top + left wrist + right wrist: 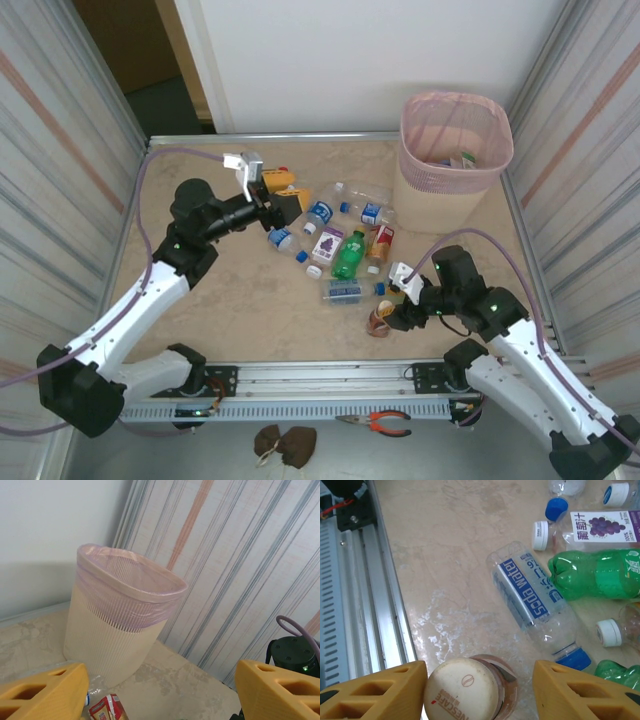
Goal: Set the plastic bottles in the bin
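Bottle (381, 320) of brown plastic stands seemingly upright near the tabletop's (455, 555) front edge, well apart from the bin (440, 205). Right gripper (479, 680) straddles it, jaws partly open, not yet pinching. Probably light, stiff and slick: grip the body under the white cap (461, 690). Left gripper (160, 680) gapes empty.

Bare table (240, 300) left; bottles (348, 255) thick before bin (420, 205)
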Available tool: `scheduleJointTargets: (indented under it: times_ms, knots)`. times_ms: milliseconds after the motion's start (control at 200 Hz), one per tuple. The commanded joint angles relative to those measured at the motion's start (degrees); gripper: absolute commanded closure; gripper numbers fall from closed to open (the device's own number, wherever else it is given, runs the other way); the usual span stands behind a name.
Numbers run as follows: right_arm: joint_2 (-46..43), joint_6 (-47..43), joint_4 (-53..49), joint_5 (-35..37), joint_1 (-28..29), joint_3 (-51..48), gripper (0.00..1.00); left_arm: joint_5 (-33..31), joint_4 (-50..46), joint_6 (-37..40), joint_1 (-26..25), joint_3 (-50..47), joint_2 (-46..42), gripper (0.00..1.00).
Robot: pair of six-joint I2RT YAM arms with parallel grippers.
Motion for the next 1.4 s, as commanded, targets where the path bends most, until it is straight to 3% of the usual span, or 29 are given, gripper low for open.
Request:
scheduleJointTargets:
  times_ms: [0, 601, 867, 1268, 1393]
  knots:
    - [0.3, -1.0, -0.1, -0.6, 0.6, -0.9, 0.45, 0.6, 1.6, -0.5, 0.7, -0.9, -2.2, 0.23]
    - [0.1, 0.0, -1.8, 0.1, 0.7, 1.9, 0.75, 0.9, 1.7, -1.1, 1.2, -0.9, -2.2, 0.23]
    - [1.9, 5.5, -2.1, 5.8, -0.2, 10.0, 0.76, 0.8, 1.6, -1.1, 1.4, -0.9, -2.0, 0.23]
    - [15.9, 23.0, -4.9, 0.3, -15.1, 33.5, 0.84, 0.8, 1.6, -1.3, 1.6, -0.8, -1.7, 0.23]
    - [23.3, 30.8, -4.7, -5.8, -22.5, 43.1, 0.88, 0.8, 1.8, -1.7, 1.8, -0.7, -1.5, 0.23]
